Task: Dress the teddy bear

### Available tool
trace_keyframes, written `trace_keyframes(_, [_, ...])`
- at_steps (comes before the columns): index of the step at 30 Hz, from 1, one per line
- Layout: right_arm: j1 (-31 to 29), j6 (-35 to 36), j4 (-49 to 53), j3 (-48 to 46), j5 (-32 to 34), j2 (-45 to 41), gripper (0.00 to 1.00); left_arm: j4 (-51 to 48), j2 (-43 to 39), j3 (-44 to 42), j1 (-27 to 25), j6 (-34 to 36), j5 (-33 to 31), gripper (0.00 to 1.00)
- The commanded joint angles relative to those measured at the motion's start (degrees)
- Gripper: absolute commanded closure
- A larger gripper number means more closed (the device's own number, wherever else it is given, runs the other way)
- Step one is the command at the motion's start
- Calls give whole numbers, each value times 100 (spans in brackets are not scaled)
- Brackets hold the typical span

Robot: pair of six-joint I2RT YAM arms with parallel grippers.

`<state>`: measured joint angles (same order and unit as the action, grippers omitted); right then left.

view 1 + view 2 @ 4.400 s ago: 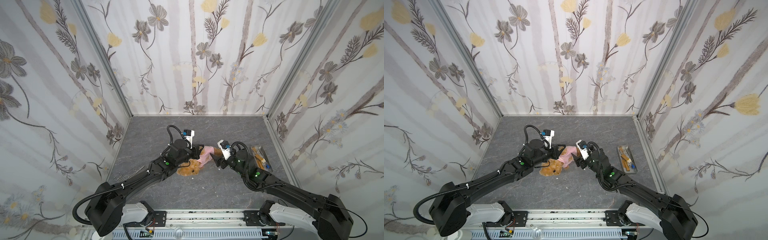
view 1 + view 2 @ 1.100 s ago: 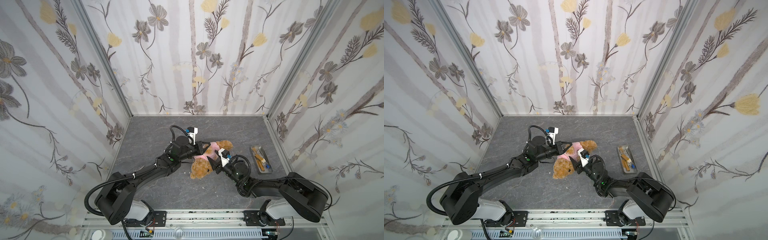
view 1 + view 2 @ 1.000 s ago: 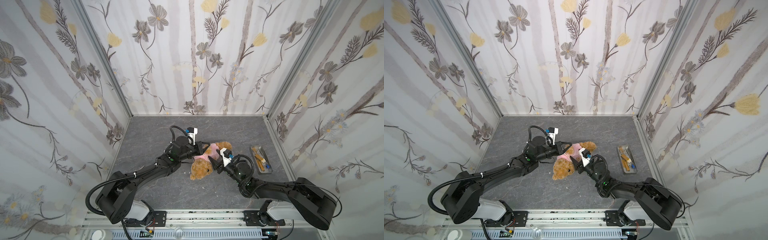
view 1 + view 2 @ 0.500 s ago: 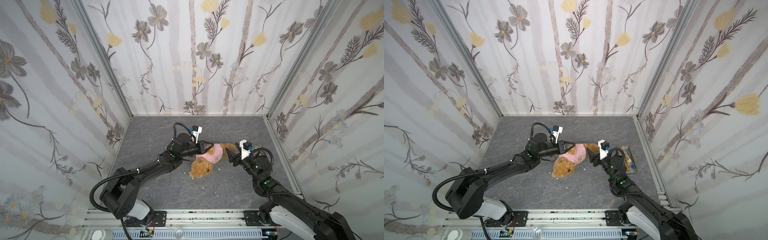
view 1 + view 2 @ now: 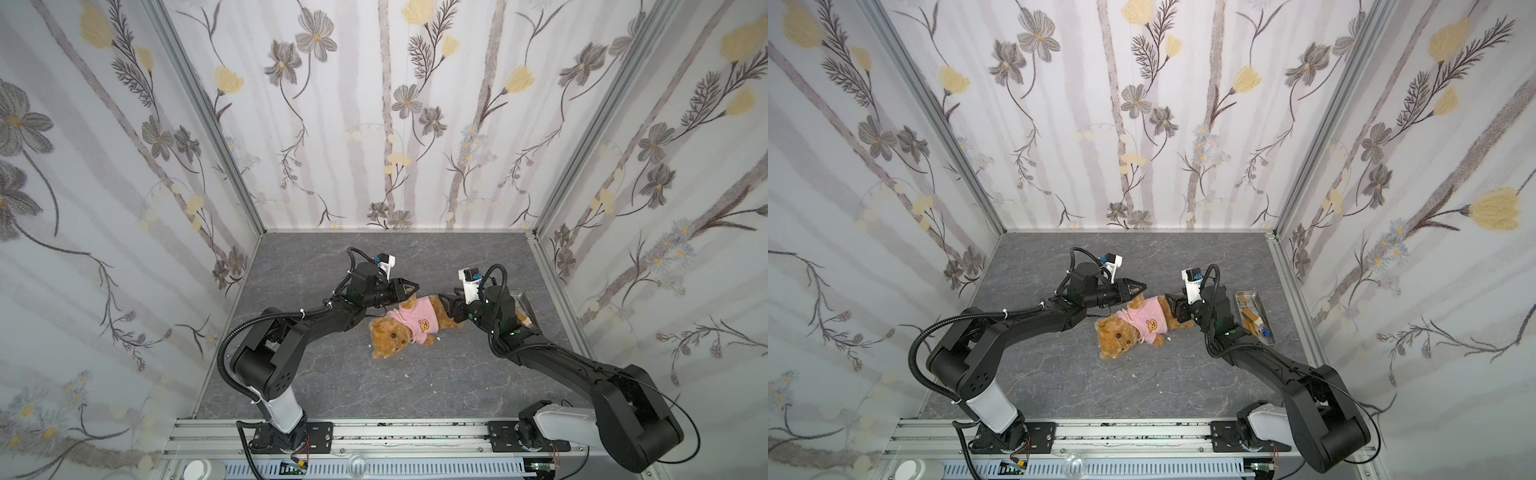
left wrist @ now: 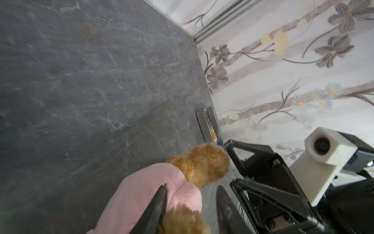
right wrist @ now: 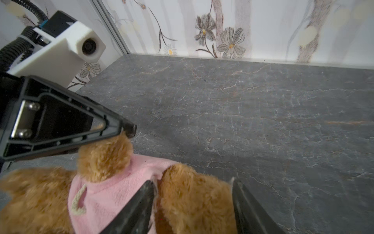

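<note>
On the left of both top views, the left gripper [image 5: 412, 291] reaches in low over the grey table [image 5: 478, 257] to the teddy bear's upper arm. In the left wrist view its fingers [image 6: 157, 204] are spread, with the pink sleeve and the furry arm between them, and one finger rests on the fabric without pinching it. That placement suits work at the shoulder, probably seating the sleeve or steadying that side. The teddy bear [image 5: 388, 337] lies face up in the middle of the table between the two grippers, with its head toward the left and its legs pointing right. Lying that way, each arm gets one end of it. The pink hoodie [image 5: 417, 319] is already over its torso, the small bear-face patch [image 5: 423, 325] faces up, and an arm pokes out of the sleeve. The dressing therefore looks nearly done, with only straightening left. The right gripper [image 5: 447, 309] comes in from the right side at the legs. In the right wrist view its fingers [image 7: 139, 204] are spread either side of a leg, and one tip sits right at the hoodie's hem. The fur fills the gap but is not visibly squeezed, so this looks like a position for tugging the hem down or holding the body still. Beyond it, near the right wall, a metal tray [image 5: 1249, 296] of small items sits well clear of the work.
</note>
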<state>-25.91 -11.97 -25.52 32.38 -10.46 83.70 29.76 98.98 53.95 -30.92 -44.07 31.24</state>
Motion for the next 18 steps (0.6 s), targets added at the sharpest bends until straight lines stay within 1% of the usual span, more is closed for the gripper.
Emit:
trace_keyframes(1, [-10, -311, 138, 281, -224, 440, 39, 241, 152, 260, 291, 266, -315, 41])
trace_keyframes(3, [-10, -300, 326, 459, -240, 647, 40, 220, 81, 287, 454, 492, -466, 31])
trace_keyframes(4, [-10, -283, 399, 500, -211, 686, 41, 192, -2, 251, 524, 622, -589, 28])
trace_keyframes(5, [-9, -252, 473, 533, -130, 674, 41, 101, -133, 186, 602, 783, -752, 22])
trace_keyframes(6, [-10, -192, 537, 538, -49, 620, 41, -26, -302, 91, 671, 970, -969, 18])
trace_keyframes(7, [-10, -139, 580, 527, 30, 549, 41, -191, -472, -17, 721, 1175, -1184, 16])
trace_keyframes(8, [-10, -82, 639, 519, 134, 464, 40, -453, -730, -142, 744, 1460, -1531, 15])
trace_keyframes(9, [-10, -11, 725, 507, 233, 394, 40, -750, -1004, -283, 730, 1770, -1903, 14])
trace_keyframes(11, [-10, 91, 930, 506, 369, 362, 40, -1295, -1603, -591, 652, 2119, -2485, 13])
trace_keyframes(14, [-10, 106, 1158, 481, 373, 544, 40, -1728, -2655, -1314, 432, 2111, -2956, 12])
trace_keyframes(15, [-9, 107, 1232, 482, 382, 638, 41, -1837, -3136, -1571, 328, 1999, -3029, 12])
trace_keyframes(18, [-6, 110, 1409, 489, 445, 729, 42, -1905, -3951, -2233, -63, 1447, -3055, 10])
